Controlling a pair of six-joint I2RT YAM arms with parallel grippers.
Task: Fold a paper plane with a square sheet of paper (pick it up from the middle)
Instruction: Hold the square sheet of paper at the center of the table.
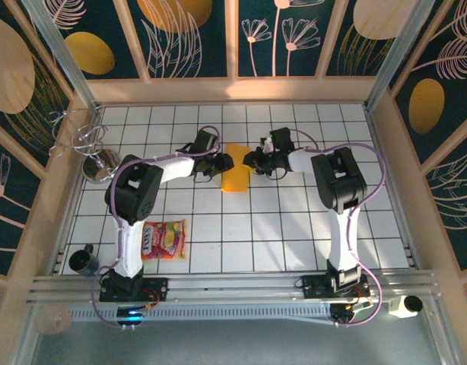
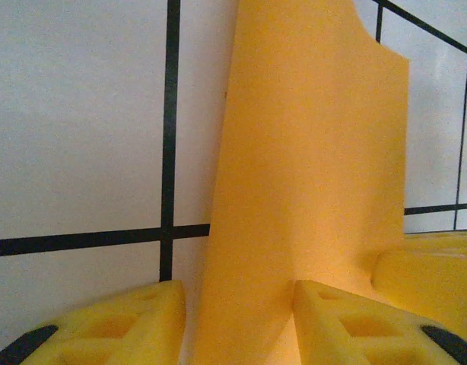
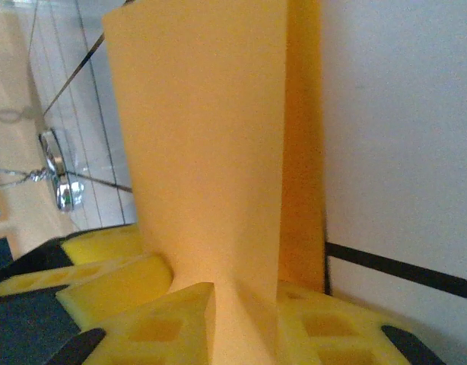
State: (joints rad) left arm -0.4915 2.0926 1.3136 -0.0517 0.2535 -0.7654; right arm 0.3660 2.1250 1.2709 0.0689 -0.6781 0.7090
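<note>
The orange-yellow sheet of paper lies folded at the middle of the tiled table, one part raised between the two grippers. My left gripper reaches it from the left and my right gripper from the right. In the left wrist view the paper rises between the yellow fingers of the left gripper, which stand apart, with a slit of table beside the left one. The right wrist view has a creased fold of paper running down into the narrow gap of the right gripper, whose jaws are slightly parted.
A red-and-yellow snack packet lies near the left arm's base. A dark mug stands at the front left. A wire mug stand with a shiny metal base is at the left wall. Wooden walls ring the table.
</note>
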